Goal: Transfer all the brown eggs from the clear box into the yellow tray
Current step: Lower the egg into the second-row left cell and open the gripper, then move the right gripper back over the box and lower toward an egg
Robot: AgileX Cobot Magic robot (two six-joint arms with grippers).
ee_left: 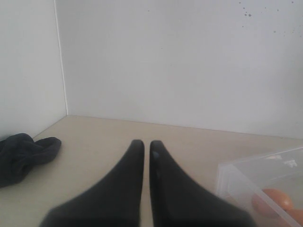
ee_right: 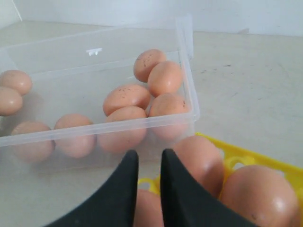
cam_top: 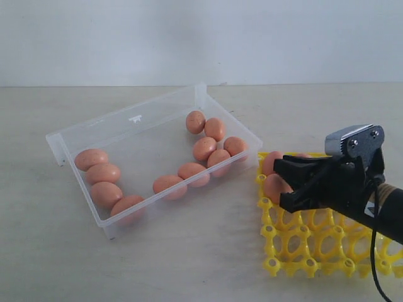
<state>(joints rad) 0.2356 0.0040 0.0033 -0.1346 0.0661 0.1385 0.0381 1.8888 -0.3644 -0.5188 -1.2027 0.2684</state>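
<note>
- The clear box (cam_top: 157, 135) sits slantwise on the desk (cam_top: 189, 264), left of centre in my exterior view
- The brown eggs (cam_top: 204, 148) in it keep to the walls: four in a row at the left end, two against the near long wall, five bunched at the right end; the middle of the box floor is bare
- The yellow tray (cam_top: 296, 251) lies to the right, its far-left corner just beside the box's right end wall
- Two eggs show along the tray's left edge in the exterior view, and my right wrist view shows three at that end; the near rows of cups stand open
- The right gripper (ee_right: 147, 156) sits over the tray's edge nearest the box and points at the box, jaws together bar a thin slit and gripping no egg
- The left gripper (ee_left: 147, 144) is outside the exterior view; its wrist view shows it over bare desk, jaws likewise drawn together
- In that view a box corner lies to one side and a dark cloth (ee_left: 23, 156) to the other, by the wall (ee_left: 189, 61)
- Wide open desk runs in front of the box and the tray
</note>
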